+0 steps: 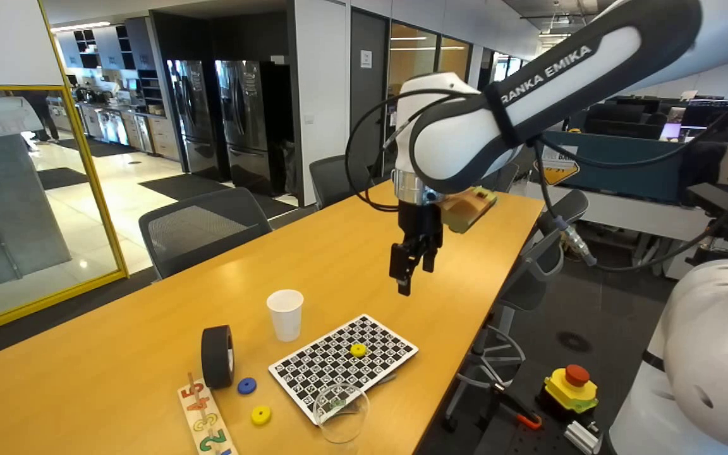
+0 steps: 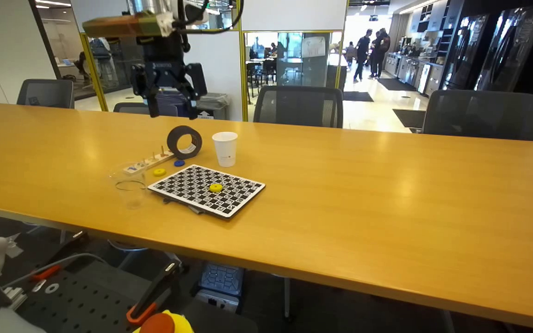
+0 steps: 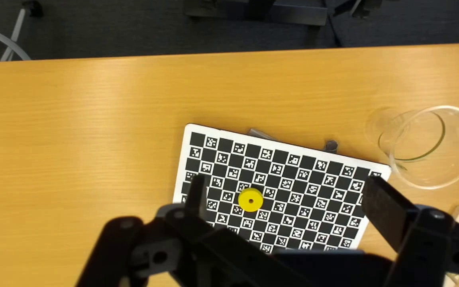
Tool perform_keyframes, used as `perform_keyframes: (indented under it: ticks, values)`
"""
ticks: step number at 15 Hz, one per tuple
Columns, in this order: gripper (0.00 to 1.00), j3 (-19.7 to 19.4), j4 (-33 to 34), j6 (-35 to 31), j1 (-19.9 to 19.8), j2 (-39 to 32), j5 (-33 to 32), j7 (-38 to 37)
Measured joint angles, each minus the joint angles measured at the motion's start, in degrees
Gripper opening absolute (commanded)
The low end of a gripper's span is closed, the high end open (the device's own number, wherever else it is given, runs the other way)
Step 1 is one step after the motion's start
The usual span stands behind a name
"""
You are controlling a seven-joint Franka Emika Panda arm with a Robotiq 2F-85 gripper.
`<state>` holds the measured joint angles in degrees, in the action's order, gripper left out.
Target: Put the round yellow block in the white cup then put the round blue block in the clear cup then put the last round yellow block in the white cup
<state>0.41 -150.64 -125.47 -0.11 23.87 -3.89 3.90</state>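
My gripper [image 1: 416, 278] is open and empty, high above the table; its fingers stand wide apart in the wrist view [image 3: 285, 187]. A yellow round block [image 3: 250, 200] lies on the checkered board, below and between the fingers in that view. Another yellow round block [image 1: 261, 415] lies on the table near the blue round block [image 1: 247, 385]. The white cup [image 1: 286, 316] stands upright behind the board; it also shows in an exterior view [image 2: 226, 149]. The clear cup [image 3: 436, 147] stands upright at the board's corner and looks empty. The white cup's inside bottom is hidden.
The checkered board [image 2: 243, 186] lies on the wooden table [image 2: 387, 222]. A black tape roll [image 1: 217, 356] stands on edge by the blue block. A wooden number board with pegs [image 1: 203, 414] lies beside it. Chairs [image 2: 298, 106] line the table's edge.
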Motion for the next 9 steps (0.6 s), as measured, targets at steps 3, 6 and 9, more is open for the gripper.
perform_keyframes:
  ticks: [3,6,9]
  values:
    - [1.00,-0.9,0.4,-7.7,0.0,-9.0,2.7,0.0]
    - [1.00,-1.4,2.6,-12.8,0.0,-17.8,5.4,0.1]
    - [1.00,-1.4,6.9,-15.2,0.0,-26.3,6.9,0.1]
